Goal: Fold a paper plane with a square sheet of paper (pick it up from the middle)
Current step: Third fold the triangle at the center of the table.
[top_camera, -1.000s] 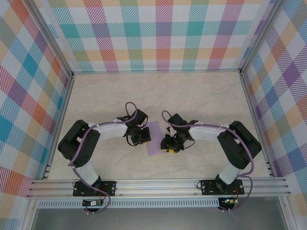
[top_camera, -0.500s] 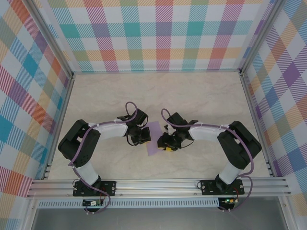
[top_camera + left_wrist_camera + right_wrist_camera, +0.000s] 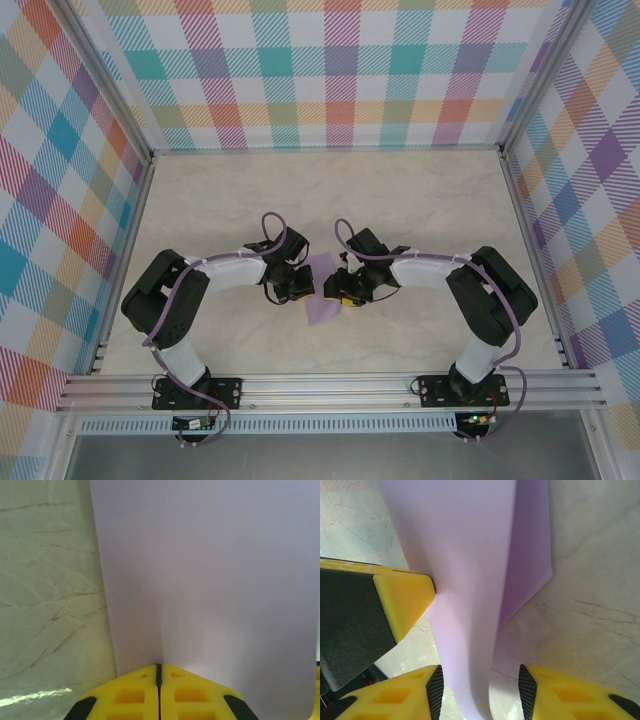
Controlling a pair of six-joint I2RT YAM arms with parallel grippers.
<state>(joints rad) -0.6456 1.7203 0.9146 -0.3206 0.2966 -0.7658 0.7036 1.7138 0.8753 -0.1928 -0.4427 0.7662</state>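
Observation:
The square sheet of paper [image 3: 322,296] is lavender and sits mid-table between the two grippers, bent upward. My left gripper [image 3: 298,288] is shut on the sheet's left edge. In the left wrist view its yellow tips [image 3: 159,667] meet on the paper [image 3: 210,580], and a faint crease runs up from them. My right gripper [image 3: 341,296] is open at the sheet's right side. In the right wrist view the paper [image 3: 465,555] curves up between its parted fingers [image 3: 480,690] without being pinched. The left gripper's yellow finger [image 3: 402,600] presses the sheet from the far side.
The marble-patterned tabletop [image 3: 420,200] stretches back to checked walls [image 3: 330,70]. An aluminium rail [image 3: 330,385] with both arm bases runs along the near edge. Bare table lies behind and to both sides of the arms.
My right gripper has moved left onto the paper's right side and its jaws have widened. The left gripper stays shut on the sheet in place.

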